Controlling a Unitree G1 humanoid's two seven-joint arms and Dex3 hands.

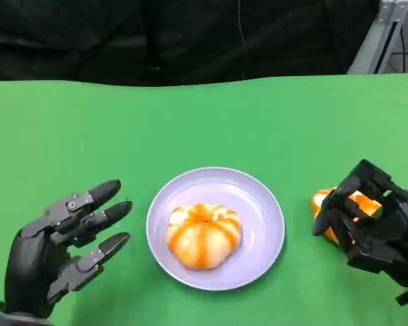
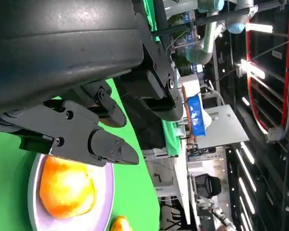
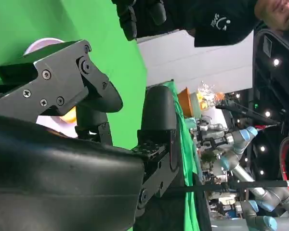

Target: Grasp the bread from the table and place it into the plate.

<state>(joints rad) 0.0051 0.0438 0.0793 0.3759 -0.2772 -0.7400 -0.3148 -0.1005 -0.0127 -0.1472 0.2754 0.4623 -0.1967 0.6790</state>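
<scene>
A round orange-and-white bread (image 1: pixel 204 234) lies in the middle of the pale lilac plate (image 1: pixel 272 224); the left wrist view shows that bread (image 2: pixel 67 190) too. To the right of the plate, a second orange bread (image 1: pixel 321 202) sits at table level. My right hand (image 1: pixel 374 227) covers most of it and curls its fingers around it. In the right wrist view a sliver of this bread (image 3: pixel 70 115) shows between the fingers. At the plate's left, my left hand (image 1: pixel 64 244) hovers with spread fingers and holds nothing.
The green table (image 1: pixel 204 122) stretches bare behind the plate up to a dark backdrop. A metal stand (image 1: pixel 384 34) rises at the far right corner. A person in a dark shirt (image 3: pixel 221 19) stands beyond the table.
</scene>
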